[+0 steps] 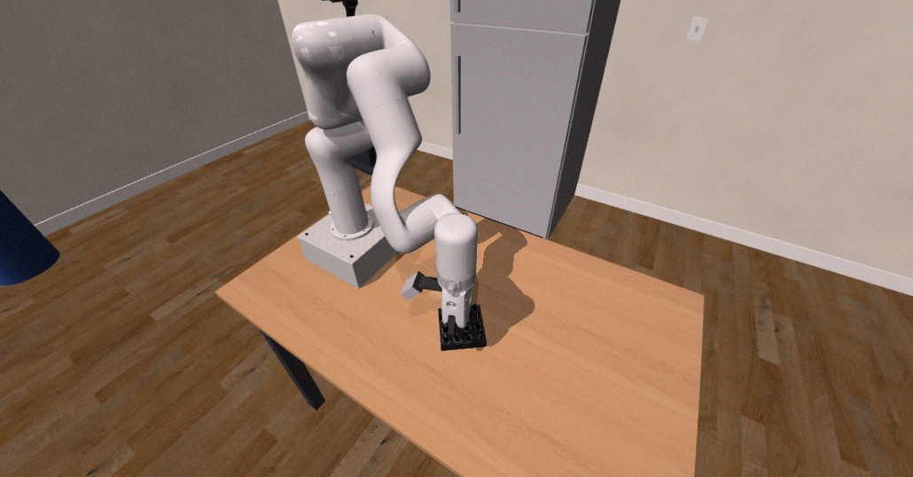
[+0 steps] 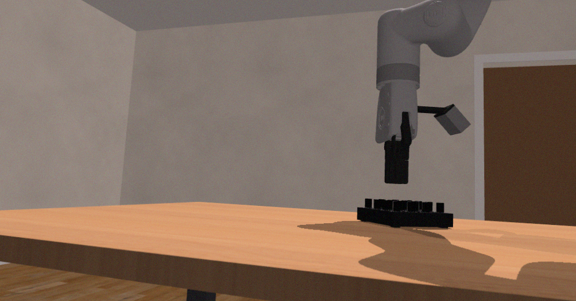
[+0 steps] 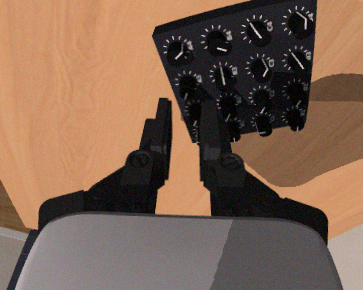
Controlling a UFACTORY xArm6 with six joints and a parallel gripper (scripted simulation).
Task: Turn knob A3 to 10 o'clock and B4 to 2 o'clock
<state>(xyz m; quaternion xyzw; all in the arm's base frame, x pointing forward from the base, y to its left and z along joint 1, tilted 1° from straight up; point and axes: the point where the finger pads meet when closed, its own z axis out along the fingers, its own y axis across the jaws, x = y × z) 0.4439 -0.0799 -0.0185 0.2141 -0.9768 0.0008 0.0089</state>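
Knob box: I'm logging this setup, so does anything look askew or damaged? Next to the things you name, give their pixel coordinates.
Nothing stands out: the knob box (image 1: 463,347) (image 2: 423,219) (image 3: 203,59) sits upright on the table (image 1: 574,378) (image 2: 161,226) (image 3: 63,100), no visible damage; the hand (image 1: 455,332) (image 2: 396,182) (image 3: 186,117) hides some knobs (image 3: 234,131) in the wrist view.

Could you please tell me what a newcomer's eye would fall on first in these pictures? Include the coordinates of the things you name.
Probably the big, glossy white robot arm (image 1: 385,99) (image 2: 399,45), bending over the light wooden table (image 1: 574,371) (image 2: 141,226). Next, perhaps, the square black knob box (image 1: 463,344) (image 2: 423,219) (image 3: 243,47) beneath its black-fingered tool (image 2: 396,182) (image 3: 185,107), and the tall grey fridge (image 1: 514,115) behind the table.
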